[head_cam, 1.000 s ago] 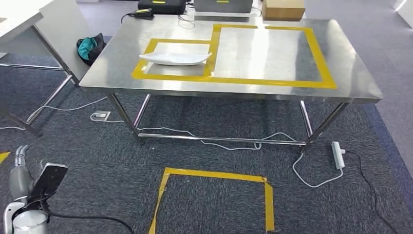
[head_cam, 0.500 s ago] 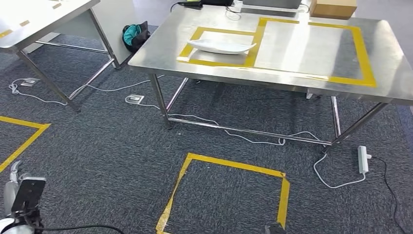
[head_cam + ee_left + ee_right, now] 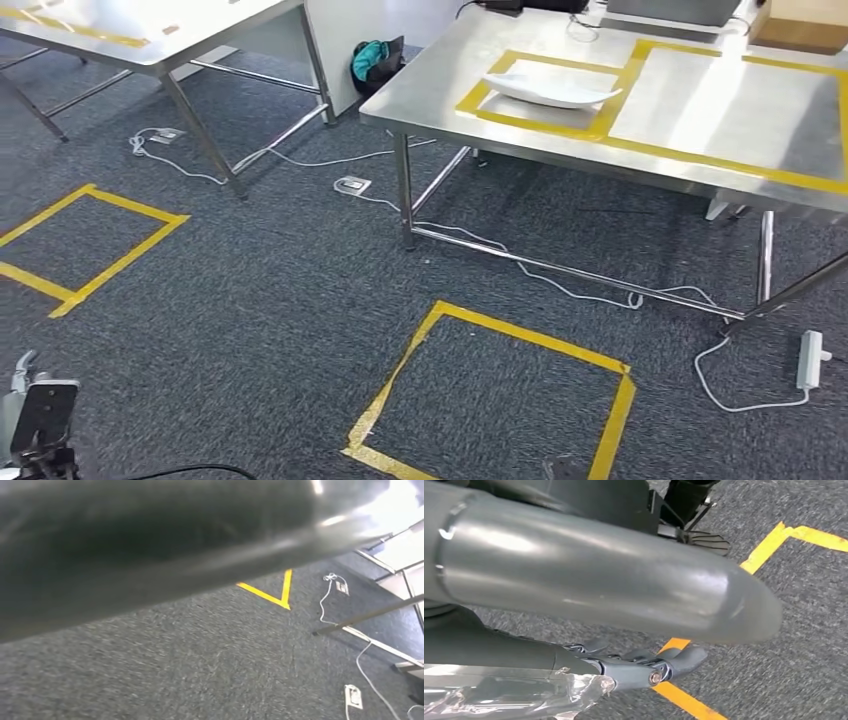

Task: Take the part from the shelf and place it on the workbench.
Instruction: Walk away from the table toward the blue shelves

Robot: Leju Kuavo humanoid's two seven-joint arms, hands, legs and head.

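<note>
Hanging loosely extended and slightly apart, the dark fingers of the right hand hold nothing above the grey carpet. The left hand hangs low at the robot's side, and whether its fingers are apart or together cannot be told. The whole scene has slid rightward over the last second, so the robot is turning left. A white shallow curved part lies on the steel workbench, inside a yellow-taped rectangle. The turn probably heads towards the shelf.
</note>
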